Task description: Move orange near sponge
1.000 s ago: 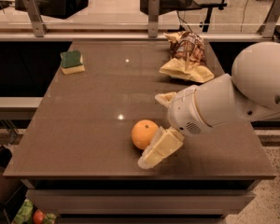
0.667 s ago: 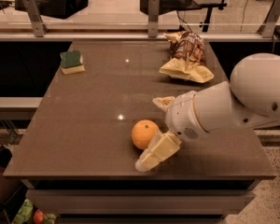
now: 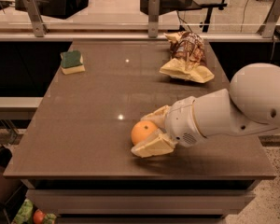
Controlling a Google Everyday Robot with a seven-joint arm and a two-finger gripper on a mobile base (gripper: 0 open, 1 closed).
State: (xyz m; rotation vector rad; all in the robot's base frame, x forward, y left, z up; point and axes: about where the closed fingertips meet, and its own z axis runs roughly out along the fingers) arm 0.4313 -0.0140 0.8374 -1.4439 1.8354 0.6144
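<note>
The orange (image 3: 143, 131) is found on the table (image 3: 84, 125) close to the front edge, a little right of its middle, and it is not yet lifted: its underside rests on the surface. The gripper (image 3: 139, 136) is brought in low from the right edge, slanted down toward the tabletop. That way one pale finger is set at the far side of the fruit and the other at its near side. The fingers appear to be still closing around the orange, not yet pinching it; how firmly it will be held cannot be judged. A low, slanted hold is likely chosen because a smooth round fruit would roll away from anything pressed on it from above. The sponge (image 3: 72, 62) is placed near the far left corner, green face up on its yellow base, well apart from the orange, so about half of the table is left to be crossed. The snack bag (image 3: 186, 57) is left lying toward the far right corner, outside that path. A lift clear of the surface is probably called for once the grip is closed, and a slip of the fruit from the pads should be watched for.
</note>
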